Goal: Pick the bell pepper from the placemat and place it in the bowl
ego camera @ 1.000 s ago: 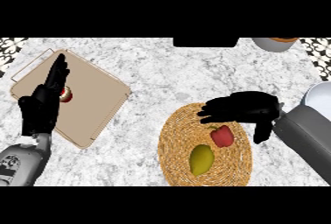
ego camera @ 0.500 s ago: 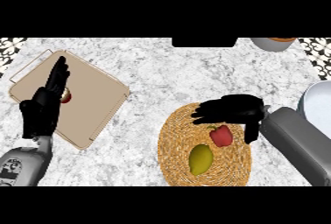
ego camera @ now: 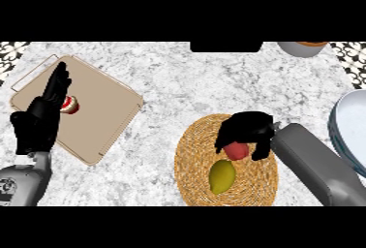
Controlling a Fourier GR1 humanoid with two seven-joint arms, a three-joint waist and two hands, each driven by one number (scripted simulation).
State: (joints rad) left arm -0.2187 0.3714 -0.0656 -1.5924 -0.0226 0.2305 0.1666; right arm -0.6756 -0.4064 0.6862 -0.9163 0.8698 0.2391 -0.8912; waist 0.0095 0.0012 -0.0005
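Note:
A red bell pepper (ego camera: 238,151) lies on the round woven placemat (ego camera: 194,164) at the lower middle. My right hand (ego camera: 247,131) is right over it, fingers curled down around the pepper's top and sides, hiding its upper part. A yellow-green fruit (ego camera: 222,176) lies on the mat just below the pepper. The pale blue-white bowl (ego camera: 348,127) shows at the right edge, partly cut off. My left hand (ego camera: 43,116) stands open, fingers up, at the left over the tan board.
A tan cutting board (ego camera: 93,116) lies at the left with a small red-and-white object (ego camera: 68,104) on it. A grey cup with an orange top (ego camera: 304,47) stands at the back right. Marble counter lies between board and mat.
My right hand has moved left and down over the mat and its fingers have curled down around the pepper. The left hand has shifted a little to the left.

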